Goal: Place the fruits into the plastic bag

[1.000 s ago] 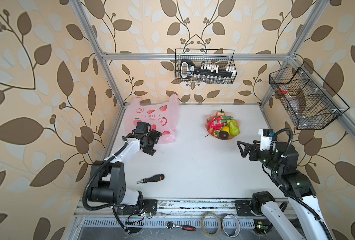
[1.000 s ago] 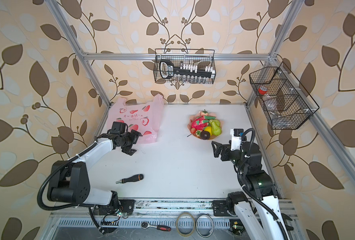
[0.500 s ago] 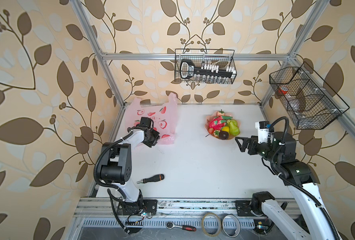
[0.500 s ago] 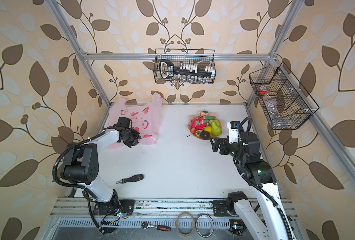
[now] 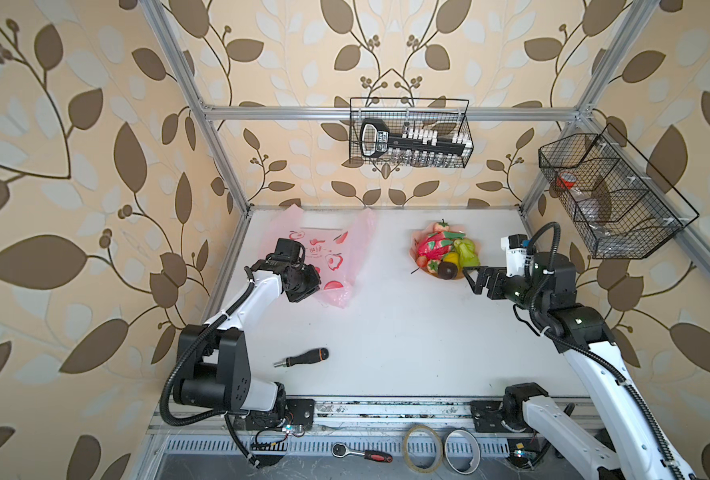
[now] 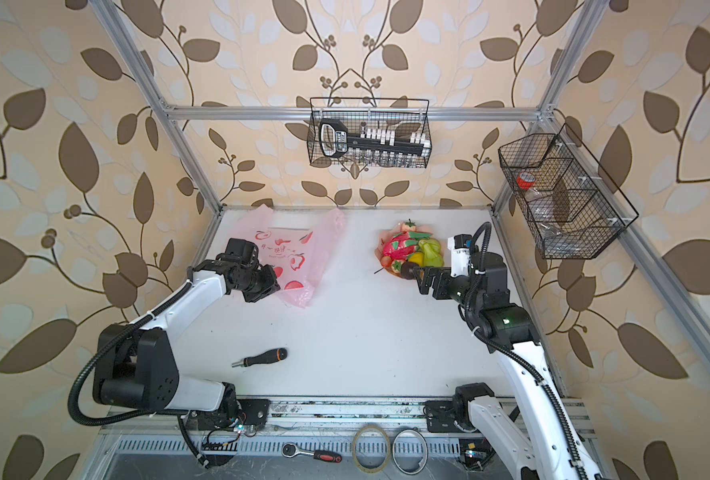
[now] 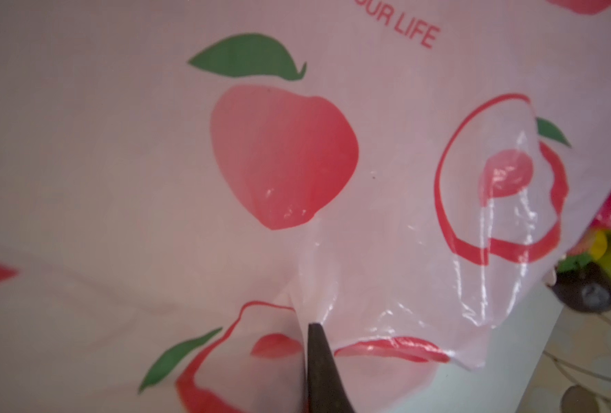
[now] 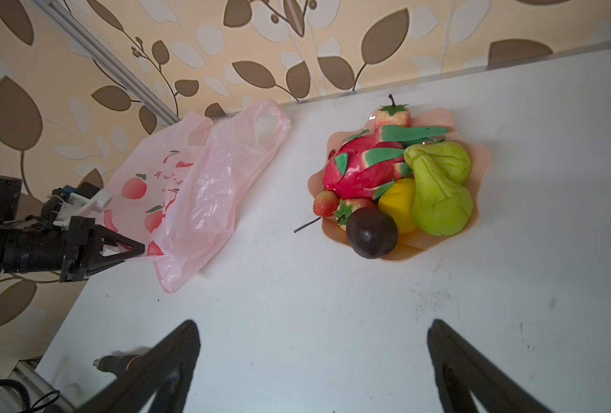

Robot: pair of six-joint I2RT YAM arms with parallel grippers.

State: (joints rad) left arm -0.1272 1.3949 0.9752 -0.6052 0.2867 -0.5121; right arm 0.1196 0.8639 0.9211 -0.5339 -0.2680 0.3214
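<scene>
Closing down since a second ago, left gripper (image 8: 138, 249) is now pinching the plastic bag (image 5: 332, 249), centre-left in a top view, at its lower edge, fingers together on the film. Edging nearer, right gripper (image 5: 471, 279) is hovering empty, fingers wide apart, just below the plate (image 8: 482, 157). All the fruits (image 5: 444, 253) are sitting piled there, right of centre. Step, I judge: opening the bag; next calls for lifting one layer only.

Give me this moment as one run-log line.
left gripper shut on plastic bag edge | right gripper open, empty, beside scalloped plate | fruits piled on scalloped plate | screwdriver lying on table
</scene>
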